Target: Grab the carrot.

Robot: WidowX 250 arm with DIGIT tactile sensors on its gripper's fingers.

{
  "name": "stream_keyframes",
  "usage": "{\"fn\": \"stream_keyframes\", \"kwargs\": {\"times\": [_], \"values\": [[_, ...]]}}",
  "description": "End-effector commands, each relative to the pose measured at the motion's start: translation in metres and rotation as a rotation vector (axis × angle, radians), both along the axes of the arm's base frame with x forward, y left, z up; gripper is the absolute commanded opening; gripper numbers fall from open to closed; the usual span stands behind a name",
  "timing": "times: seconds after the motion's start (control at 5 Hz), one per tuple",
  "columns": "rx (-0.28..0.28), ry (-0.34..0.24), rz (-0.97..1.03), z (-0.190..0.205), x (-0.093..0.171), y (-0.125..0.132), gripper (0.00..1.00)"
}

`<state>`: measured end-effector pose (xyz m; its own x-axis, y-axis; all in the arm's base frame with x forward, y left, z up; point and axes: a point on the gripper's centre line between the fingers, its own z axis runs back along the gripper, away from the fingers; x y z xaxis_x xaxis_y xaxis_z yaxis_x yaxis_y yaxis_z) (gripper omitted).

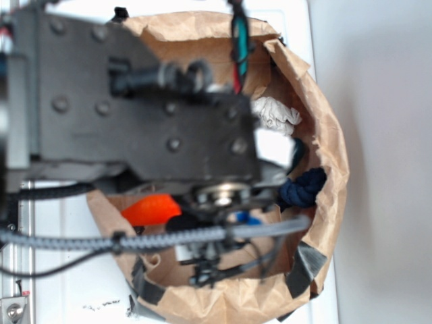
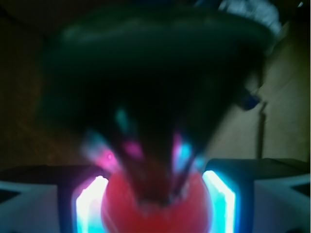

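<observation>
The carrot (image 2: 158, 204) lay directly between the fingers (image 2: 90, 204), its dark green top pointing back toward the wrist camera along the approach axis. The fingers flanked the orange body closely; actual contact could not be confirmed. It sat inside the paper bag (image 1: 331, 155).

Carrot (image 1: 150, 209) lies in paper bag (image 1: 317, 121) beneath the arm (image 1: 135, 101)

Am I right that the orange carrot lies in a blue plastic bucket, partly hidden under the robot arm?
Not quite: the container is a brown paper bag, not a blue plastic bucket. The exterior view shows its crumpled brown rim. The carrot is orange and does lie inside, partly hidden under the robot arm.
</observation>
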<state>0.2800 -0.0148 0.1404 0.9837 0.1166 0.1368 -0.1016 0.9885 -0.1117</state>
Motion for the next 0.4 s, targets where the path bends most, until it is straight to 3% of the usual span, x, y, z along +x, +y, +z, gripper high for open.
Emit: {"fn": "stream_keyframes", "kwargs": {"times": [0.0, 0.2], "values": [[0.041, -0.102, -0.002, 0.053, 0.027, 0.009, 0.00], [0.047, -0.095, 0.028, 0.061, 0.035, 0.023, 0.00]]}}
